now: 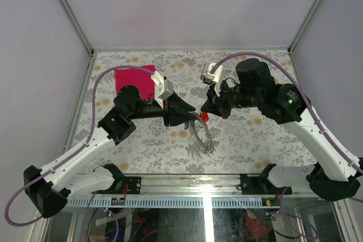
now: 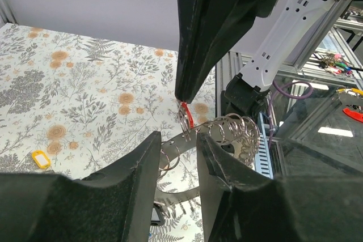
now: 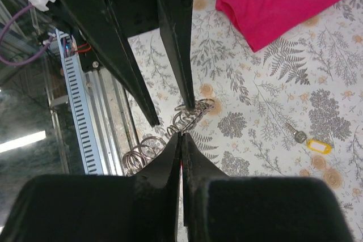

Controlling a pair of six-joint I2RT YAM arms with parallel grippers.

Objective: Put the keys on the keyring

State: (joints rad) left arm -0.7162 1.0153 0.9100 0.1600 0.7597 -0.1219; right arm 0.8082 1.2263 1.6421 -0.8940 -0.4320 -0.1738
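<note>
Setting: pale walls enclose a surface (image 1: 255,140) printed with grey ferns and orange flowers.
Left end effector (image 2: 178,148): mine, grasping the keyring (image 1: 202,134). Its grey band spans the gap between my two fingers, which stand part-way apart.
Keyring: a loop strung with many small wire rings, reaching from my left fingertips toward the near edge.
Right end effector (image 3: 180,140): clenched, fingers pressed together on the red-headed key (image 2: 186,115), with a red sliver showing between them.
Red-headed key: hangs at my right fingertips, just above the small rings and directly in front of my left fingertips.
Spacing: my two end effectors meet tip to tip; I cannot tell whether they touch.
Yellow-tagged key (image 3: 310,141): lies flat on the surface, apart from both end effectors.
Cloth (image 1: 135,80): pink-red, folded, beyond my left end effector toward the far-left corner.
</note>
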